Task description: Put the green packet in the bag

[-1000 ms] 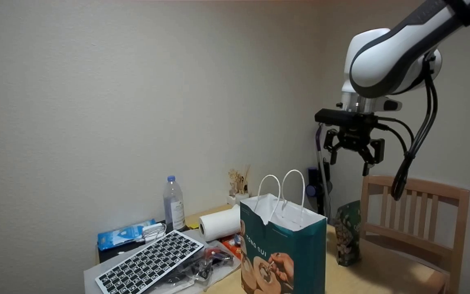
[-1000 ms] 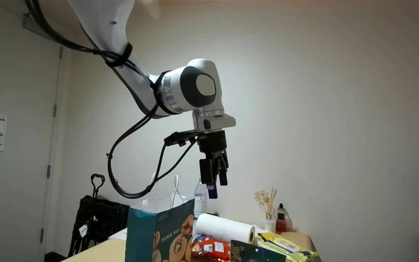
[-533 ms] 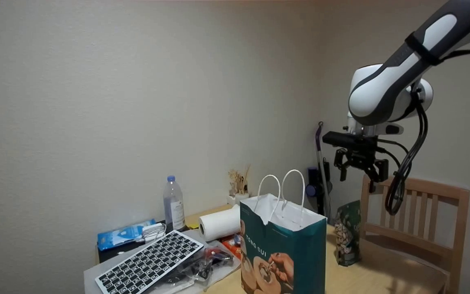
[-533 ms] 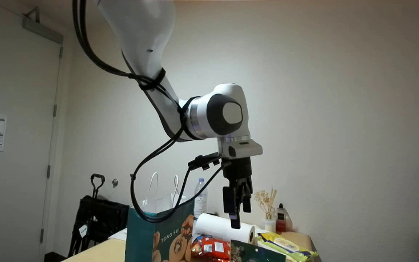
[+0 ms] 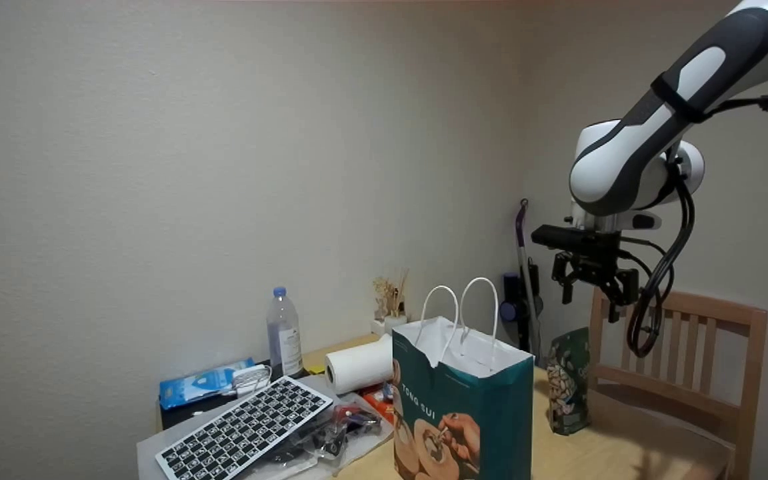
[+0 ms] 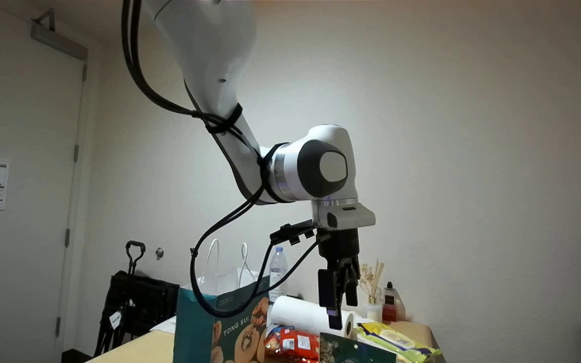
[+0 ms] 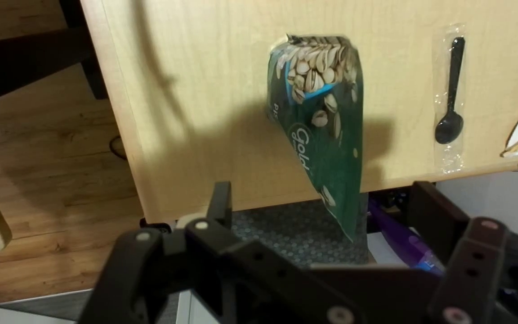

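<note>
A: Bearing from gripper (image 5: 591,304) to green packet (image 5: 569,383)?
B: Below, in no visible contact; standing on the table (image 7: 223,67), apart from the bag (image 5: 464,400), long axis upright.
A: Grip state?
B: Spread wide, holding nothing. In the wrist view, upper end of green packet between the fingers (image 7: 221,200).
A: Next?
B: Probably a descent along that axis, then a pinch near the top; lateral offset hard to judge.

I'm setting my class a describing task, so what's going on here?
A robot arm is on the job of putting the green packet in the bag. Its hand hangs open above the packet, holding nothing. The packet stands upright on the table, apart from the bag, which stands with its top open. Picking up the packet is probably next.
</note>
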`<state>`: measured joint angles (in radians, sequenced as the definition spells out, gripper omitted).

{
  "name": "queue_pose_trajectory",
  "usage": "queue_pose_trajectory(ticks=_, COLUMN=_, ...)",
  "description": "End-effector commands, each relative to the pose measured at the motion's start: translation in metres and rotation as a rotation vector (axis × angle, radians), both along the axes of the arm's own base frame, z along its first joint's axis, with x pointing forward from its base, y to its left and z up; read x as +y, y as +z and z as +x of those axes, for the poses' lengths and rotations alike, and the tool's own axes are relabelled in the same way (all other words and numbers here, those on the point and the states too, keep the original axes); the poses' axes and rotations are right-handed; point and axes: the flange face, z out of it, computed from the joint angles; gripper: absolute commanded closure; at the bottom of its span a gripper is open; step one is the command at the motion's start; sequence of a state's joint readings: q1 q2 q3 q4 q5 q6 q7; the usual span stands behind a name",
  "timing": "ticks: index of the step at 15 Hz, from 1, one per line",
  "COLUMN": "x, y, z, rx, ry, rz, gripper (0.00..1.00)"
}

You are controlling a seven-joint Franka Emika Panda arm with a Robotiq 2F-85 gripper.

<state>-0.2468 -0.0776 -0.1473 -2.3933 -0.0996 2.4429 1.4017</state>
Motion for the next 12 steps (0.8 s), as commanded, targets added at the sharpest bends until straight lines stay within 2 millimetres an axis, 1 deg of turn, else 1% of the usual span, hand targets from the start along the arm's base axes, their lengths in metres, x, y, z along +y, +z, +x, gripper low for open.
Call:
queue_pose_trajectory(ticks=1, x=-0.001, y=-0.008, z=0.006, rx=0.022, ry=0.007, rz=0.014, gripper=0.0)
queue_pose_trajectory(ticks=8, x=-0.015, y=-0.067, z=0.032, rx=0.15, ry=0.001, rz=0.04, gripper=0.0)
queue_pose_trajectory(ticks=12, x=-0.023, y=-0.087, z=0.05, rx=0.193, ry=-0.002, rz=0.045, gripper=0.0)
